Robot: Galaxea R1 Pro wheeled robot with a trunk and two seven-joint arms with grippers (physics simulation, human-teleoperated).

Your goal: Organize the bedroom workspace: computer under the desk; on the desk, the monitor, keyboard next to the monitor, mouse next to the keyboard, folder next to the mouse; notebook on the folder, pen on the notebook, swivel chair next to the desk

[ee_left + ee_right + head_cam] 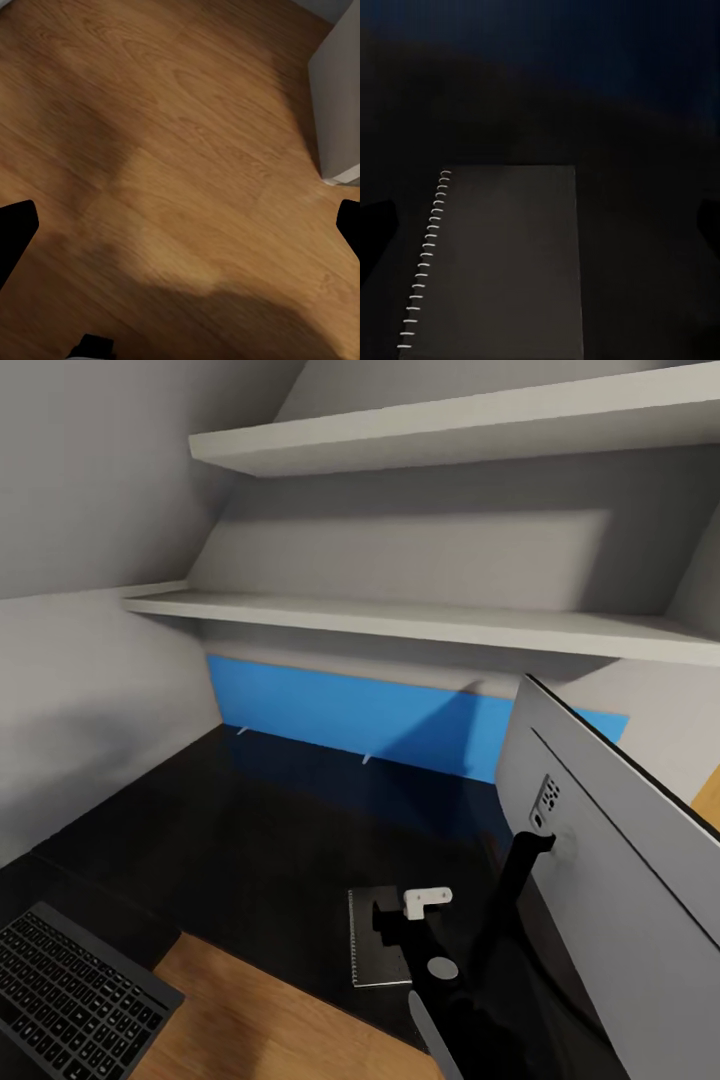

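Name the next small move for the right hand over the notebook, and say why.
Probably lower the right hand straight down and shut it on the notebook. The right wrist view shows the notebook lying flat on the black desk between the wide-open fingers, apparently not yet gripped. It has to be lifted, since it sits on bare desktop, not on the folder.

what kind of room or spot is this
Probably a home desk nook under a sloped ceiling: a glossy black desk with a monitor, a spiral notebook and keyboard, white wall shelves above, wood floor.
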